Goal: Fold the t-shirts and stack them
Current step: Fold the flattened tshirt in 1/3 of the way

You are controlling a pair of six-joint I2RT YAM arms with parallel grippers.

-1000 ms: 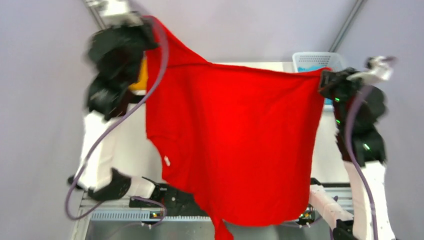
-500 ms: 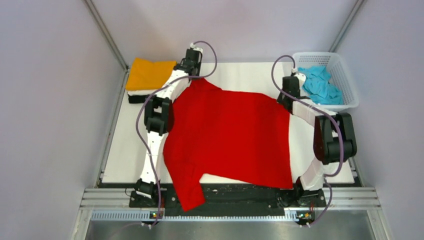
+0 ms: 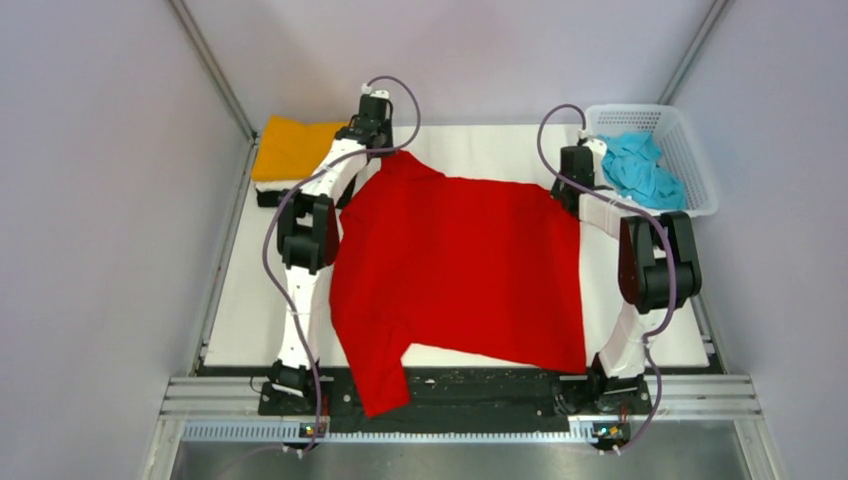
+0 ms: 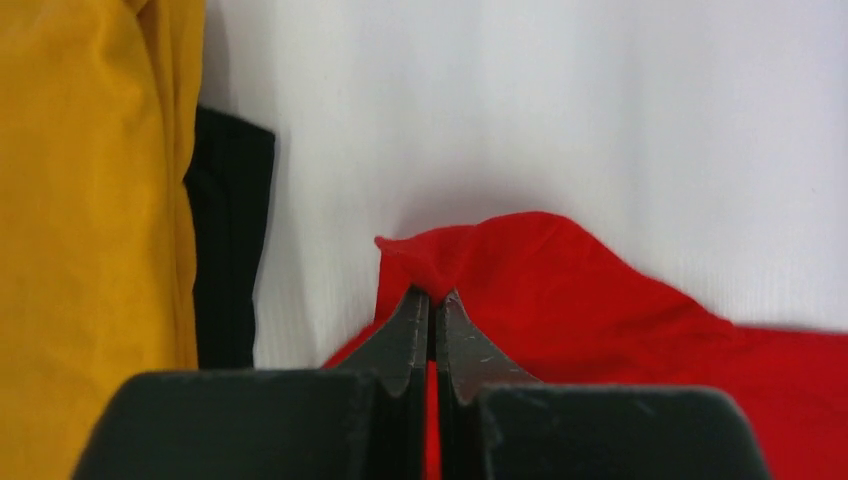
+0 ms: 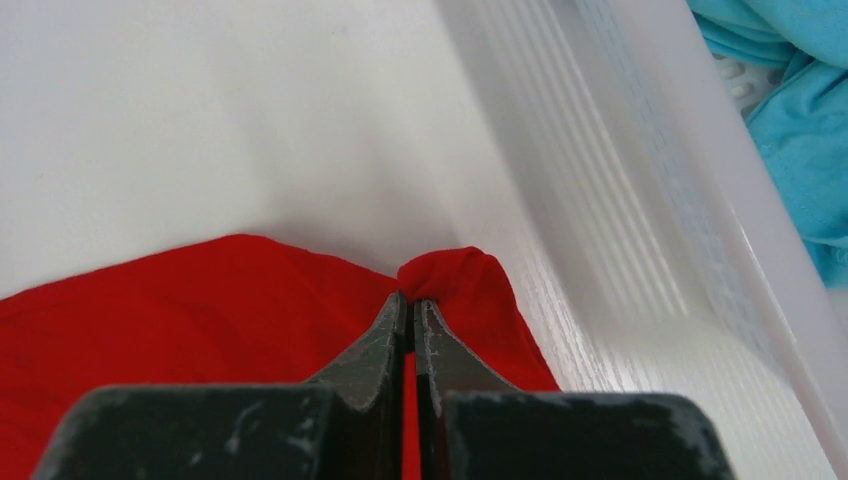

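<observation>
The red t-shirt (image 3: 460, 270) we held aloft a second ago now lies spread across the tabletop (image 3: 480, 140), both arms stretched low toward the far edge, left claw (image 4: 433, 300) and right claw (image 5: 410, 305) each pinching a corner.

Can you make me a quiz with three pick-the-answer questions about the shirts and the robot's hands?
1. Where is the blue shirt? A on the floor; B in the basket; C on a chair.
2. What colour is the basket? A black; B pink; C white.
3. What are the left hand and right hand doing? A both pinching the red shirt; B both wide open; C holding a cup.
Answers: 1 B, blue cloth lies inside the basket. 2 C, its lattice walls are white. 3 A, each wrist view shows shut fingers on a red corner.
</observation>
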